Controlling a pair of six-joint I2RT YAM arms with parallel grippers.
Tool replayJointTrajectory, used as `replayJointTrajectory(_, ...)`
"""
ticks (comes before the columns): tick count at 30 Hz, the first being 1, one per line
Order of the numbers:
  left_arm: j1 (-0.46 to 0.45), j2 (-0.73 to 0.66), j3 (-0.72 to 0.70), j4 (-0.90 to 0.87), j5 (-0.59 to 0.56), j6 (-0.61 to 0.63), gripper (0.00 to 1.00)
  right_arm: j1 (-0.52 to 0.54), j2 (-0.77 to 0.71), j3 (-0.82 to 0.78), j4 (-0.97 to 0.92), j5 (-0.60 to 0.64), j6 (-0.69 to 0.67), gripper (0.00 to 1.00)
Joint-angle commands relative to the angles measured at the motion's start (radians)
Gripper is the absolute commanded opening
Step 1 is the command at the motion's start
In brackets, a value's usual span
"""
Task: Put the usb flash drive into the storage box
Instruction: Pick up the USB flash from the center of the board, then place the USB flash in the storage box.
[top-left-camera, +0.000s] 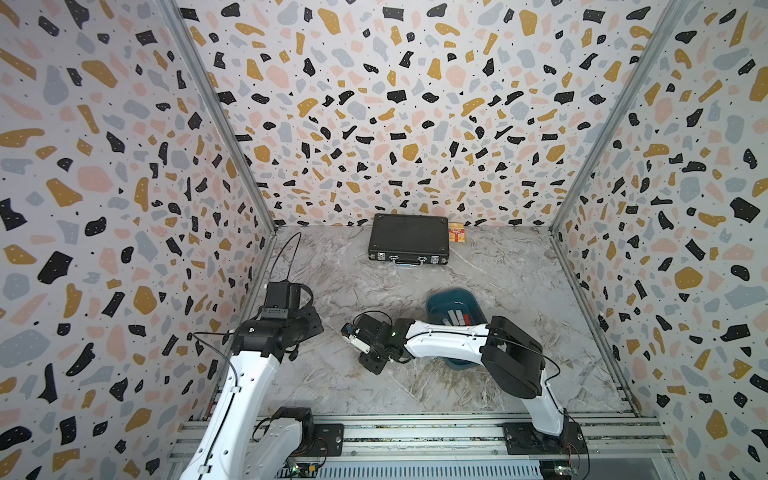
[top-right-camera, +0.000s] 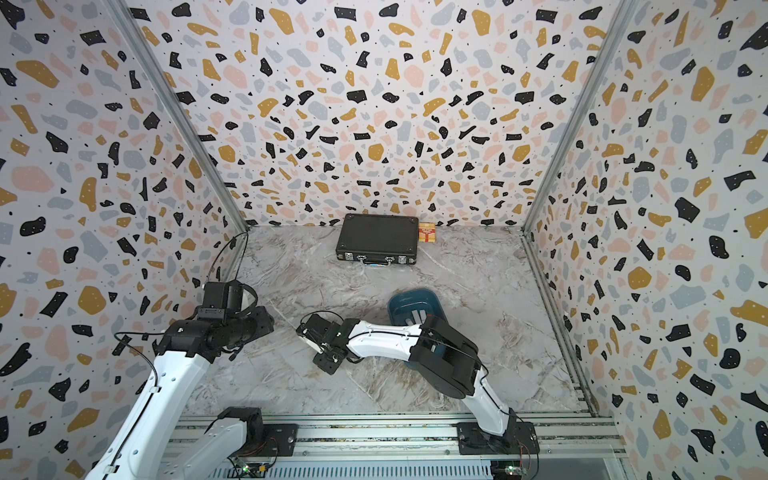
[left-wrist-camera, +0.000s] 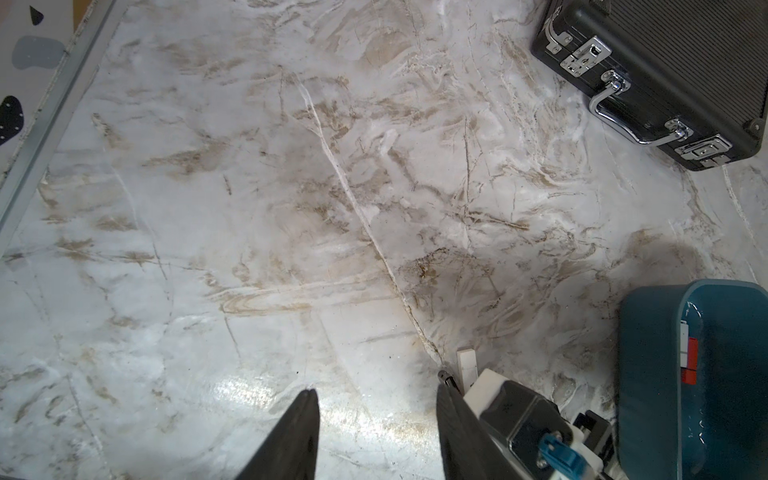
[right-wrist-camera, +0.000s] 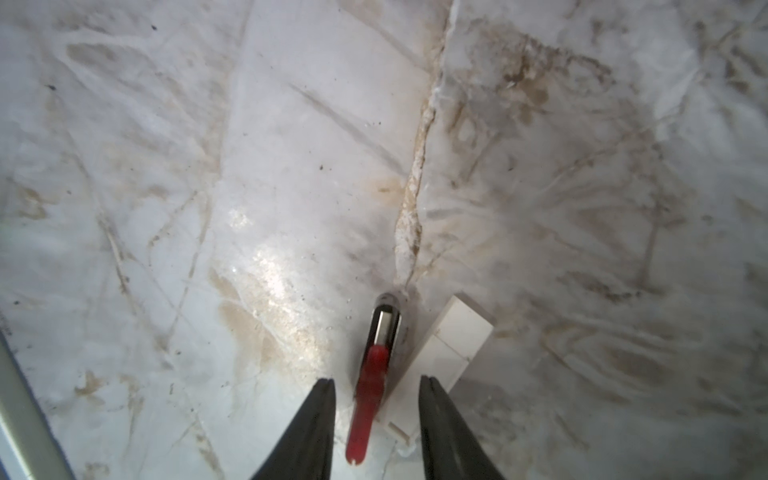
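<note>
Marble table (top-left-camera: 332, 386), black briefcase (top-left-camera: 409, 239) (far side), orange carton (top-left-camera: 456, 232), teal storage box (top-left-camera: 440, 309), white flash drive (right-wrist-camera: 457, 332).

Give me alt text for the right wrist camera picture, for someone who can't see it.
The right gripper, jaws apart, sits over two USB flash drives side by side on the marble table: a red and metal drive and a white drive.

The left fingers (left-wrist-camera: 296, 436) and right fingers (right-wrist-camera: 312, 432) stand parted.

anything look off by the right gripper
Yes: a red flash drive and a white flash drive lie side by side between the right gripper's open fingers, so closing might catch both.
</note>
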Motion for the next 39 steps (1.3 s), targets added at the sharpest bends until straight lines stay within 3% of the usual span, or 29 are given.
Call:
replayJointTrajectory(1, 0.005, -0.002, -0.013, 0.019, 0.013, 0.013, 0.5, 0.006, -0.006, 0.032, -0.037, -0.003, -0.01, 0.36)
replayJointTrajectory(5, 0.005, 0.002, -0.014, 0.021, 0.021, 0.016, 0.5, 0.008, 0.011, 0.049, -0.047, -0.008, -0.011, 0.32)
replayJointTrajectory(12, 0.005, 0.001, -0.016, 0.023, 0.025, 0.017, 0.5, 0.012, 0.011, 0.057, -0.039, -0.018, -0.007, 0.14)
replayJointTrajectory(20, 0.005, 0.001, -0.019, 0.024, 0.027, 0.017, 0.5, 0.011, -0.023, 0.052, -0.026, -0.011, -0.004, 0.09)
replayJointTrajectory(26, 0.005, 0.0, -0.021, 0.027, 0.037, 0.016, 0.51, -0.023, -0.172, -0.027, -0.006, 0.043, -0.013, 0.08)
replayJointTrajectory(32, -0.014, -0.002, -0.032, 0.041, 0.067, 0.009, 0.52, -0.198, -0.406, -0.217, 0.029, 0.071, 0.012, 0.08)
replayJointTrajectory(39, -0.16, 0.018, -0.021, 0.018, 0.025, -0.009, 0.54, -0.51, -0.576, -0.446, 0.023, 0.111, 0.084, 0.09)
